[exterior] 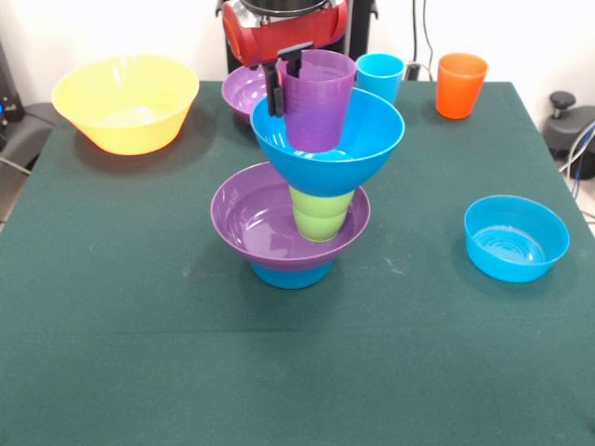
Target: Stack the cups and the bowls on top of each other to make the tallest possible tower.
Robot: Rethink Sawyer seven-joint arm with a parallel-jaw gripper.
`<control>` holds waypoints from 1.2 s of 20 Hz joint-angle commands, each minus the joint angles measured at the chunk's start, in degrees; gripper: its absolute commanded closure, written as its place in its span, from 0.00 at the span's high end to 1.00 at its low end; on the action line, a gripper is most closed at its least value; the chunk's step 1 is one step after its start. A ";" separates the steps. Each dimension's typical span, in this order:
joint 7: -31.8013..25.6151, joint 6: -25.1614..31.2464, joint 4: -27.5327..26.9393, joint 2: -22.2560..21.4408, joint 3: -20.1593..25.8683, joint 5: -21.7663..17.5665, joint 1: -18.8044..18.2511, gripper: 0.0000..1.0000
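Note:
The tower stands mid-table: a small blue bowl (292,275) lowest, a wide purple bowl (260,223) on it, a lime green cup (322,216) standing in that, and a large blue bowl (353,139) on the green cup. A translucent purple cup (321,102) stands upright in the large blue bowl. My gripper (284,88) comes down from above and is shut on the purple cup's left wall, one black finger outside and one inside the rim. A light blue cup (379,74) and an orange cup (461,84) stand at the far edge.
A large yellow bowl (125,102) sits at the far left. A second purple bowl (240,91) lies behind the tower near my red gripper body (251,32). Another small blue bowl (516,238) sits at the right on the green table (139,353).

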 commanded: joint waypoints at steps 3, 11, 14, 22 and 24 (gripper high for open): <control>-17.37 5.55 -1.39 1.88 0.88 -5.25 0.19 0.00; -16.38 4.92 -0.31 2.61 1.25 -4.22 -0.24 0.00; -16.28 4.83 -0.14 2.66 1.22 -4.29 -0.31 0.00; -16.31 4.59 -0.31 2.92 1.09 -4.83 -0.33 0.00; -16.33 4.46 -0.36 3.07 1.15 -4.81 -0.40 0.00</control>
